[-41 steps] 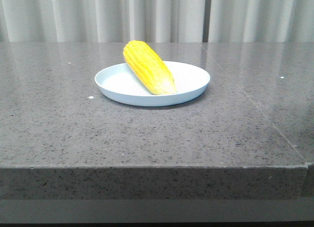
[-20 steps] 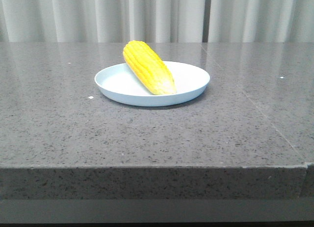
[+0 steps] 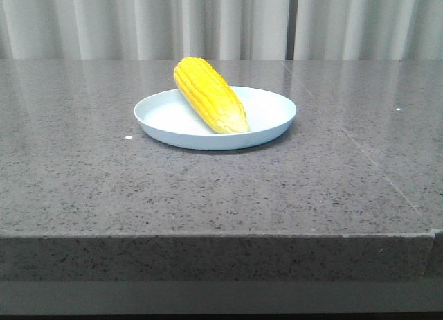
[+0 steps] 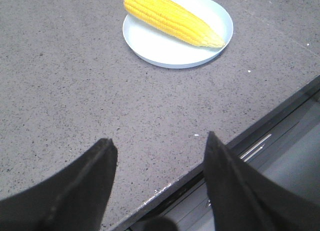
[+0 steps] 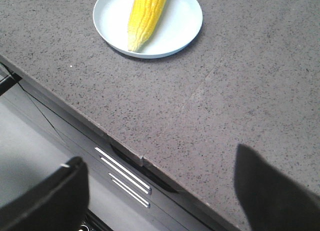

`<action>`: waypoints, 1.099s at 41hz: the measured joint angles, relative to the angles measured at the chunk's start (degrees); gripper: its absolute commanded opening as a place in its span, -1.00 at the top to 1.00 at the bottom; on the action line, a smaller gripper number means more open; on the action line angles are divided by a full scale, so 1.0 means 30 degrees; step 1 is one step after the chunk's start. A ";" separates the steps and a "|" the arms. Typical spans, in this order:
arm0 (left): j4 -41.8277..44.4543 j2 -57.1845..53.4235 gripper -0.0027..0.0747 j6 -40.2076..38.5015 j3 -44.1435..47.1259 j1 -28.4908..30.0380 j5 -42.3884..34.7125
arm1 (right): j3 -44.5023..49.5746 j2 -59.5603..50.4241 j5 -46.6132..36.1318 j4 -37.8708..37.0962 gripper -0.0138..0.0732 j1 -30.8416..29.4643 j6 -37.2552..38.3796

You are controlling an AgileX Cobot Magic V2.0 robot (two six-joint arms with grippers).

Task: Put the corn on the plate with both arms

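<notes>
The yellow corn (image 3: 210,95) lies across the pale blue-white plate (image 3: 270,116) on the grey stone table, its paler tip toward the plate's front rim. Neither gripper shows in the front view. In the left wrist view the corn (image 4: 172,18) on the plate (image 4: 150,41) lies far from my left gripper (image 4: 159,143), which is open and empty over the table's front edge. In the right wrist view the corn (image 5: 145,16) on the plate (image 5: 182,23) is far from my right gripper (image 5: 160,166), which is open and empty at the table's front edge.
The grey speckled table (image 3: 208,188) has a front edge (image 3: 208,258) close to the camera. A seam runs across its right part (image 3: 374,167). Pale curtains (image 3: 221,22) hang behind. A dark base with metal strips (image 5: 125,173) lies below the table edge.
</notes>
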 measured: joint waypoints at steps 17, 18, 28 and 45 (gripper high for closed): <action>0.0000 0.0000 0.98 0.0072 0.0000 0.0000 -0.0033 | 0.0000 0.0000 0.0000 0.0000 0.84 0.0000 0.0000; 0.0000 0.0000 0.98 0.0072 0.0000 0.0000 -0.0033 | 0.0000 0.0000 0.0000 0.0000 0.84 0.0000 0.0000; 0.0000 0.0000 0.98 0.0078 0.0000 0.0000 -0.0033 | 0.0000 0.0000 0.0000 0.0000 0.84 0.0000 0.0000; 0.0000 -0.0062 0.98 0.0114 0.0091 0.0000 -0.0206 | 0.0000 0.0000 0.0000 0.0000 0.84 0.0000 0.0000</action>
